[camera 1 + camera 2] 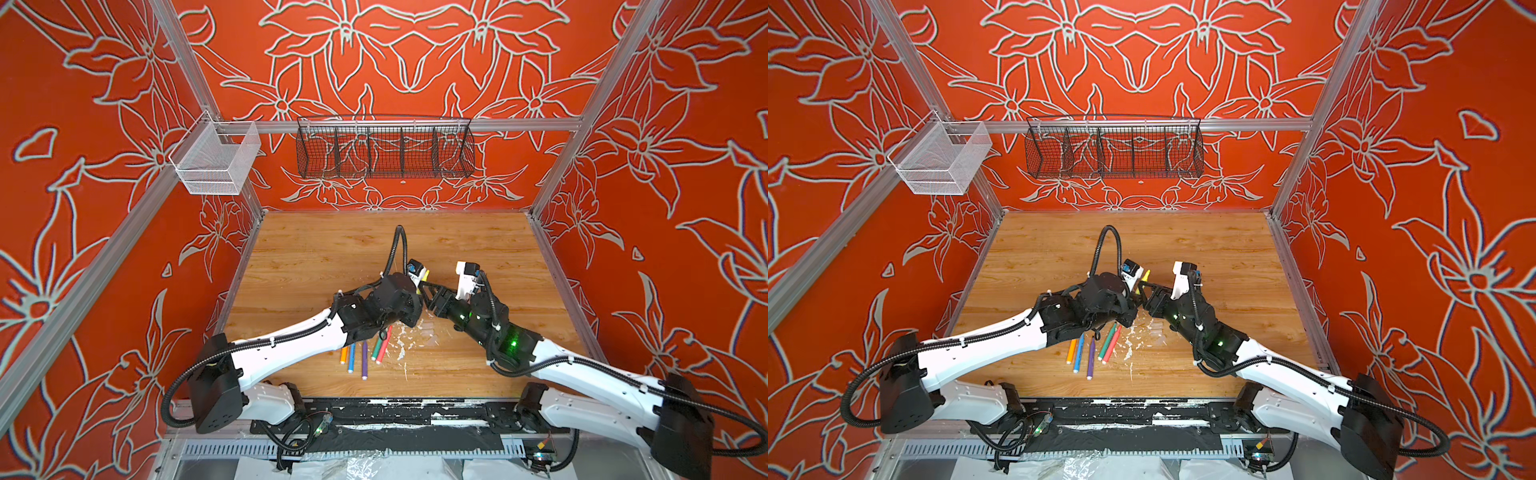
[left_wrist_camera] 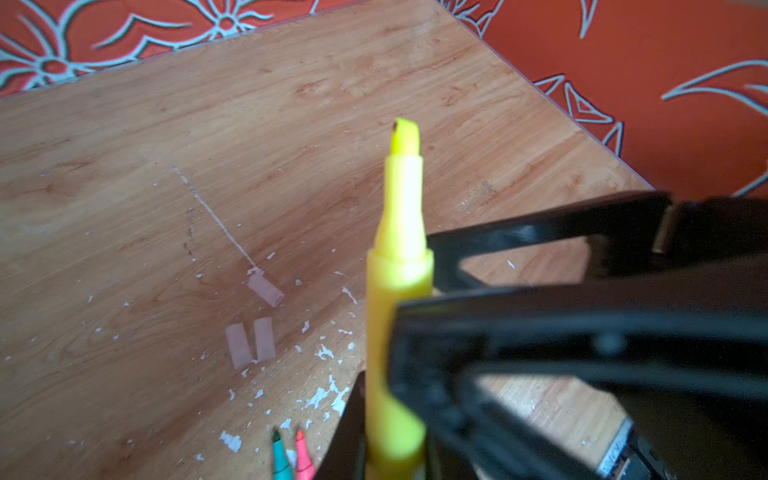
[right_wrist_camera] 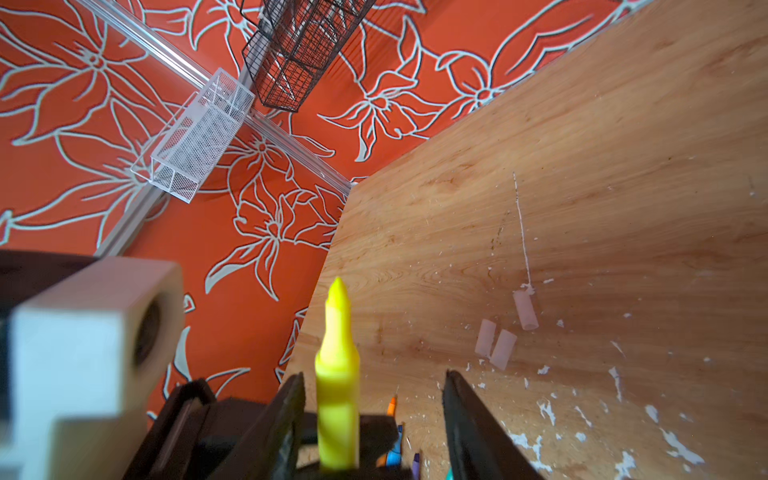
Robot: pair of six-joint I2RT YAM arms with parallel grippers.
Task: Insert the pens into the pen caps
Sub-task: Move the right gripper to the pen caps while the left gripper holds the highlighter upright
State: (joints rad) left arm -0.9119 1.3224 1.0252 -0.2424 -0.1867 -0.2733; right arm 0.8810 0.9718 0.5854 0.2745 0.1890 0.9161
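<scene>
My left gripper (image 2: 390, 449) is shut on the lower barrel of the yellow pen (image 2: 399, 266), which stands upright and uncapped above the table. My right gripper (image 3: 374, 376) is open, its two fingers on either side of the yellow pen (image 3: 336, 374) with a gap on each side. In both top views the two grippers meet mid-table, left gripper (image 1: 417, 296) against right gripper (image 1: 428, 286). Three clear pen caps (image 2: 264, 338) (image 3: 503, 349) lie loose on the wood. The orange pen (image 1: 343, 354), blue pen (image 1: 351, 358), purple pen (image 1: 364, 359), green pen (image 1: 377, 347) and red-pink pen (image 1: 384, 345) lie side by side near the front.
White paint flecks (image 1: 401, 340) are scattered beside the pens on the wooden table (image 1: 332, 249). A black wire basket (image 1: 384, 149) hangs on the back wall and a white mesh basket (image 1: 216, 160) on the left rail. Patterned walls close three sides.
</scene>
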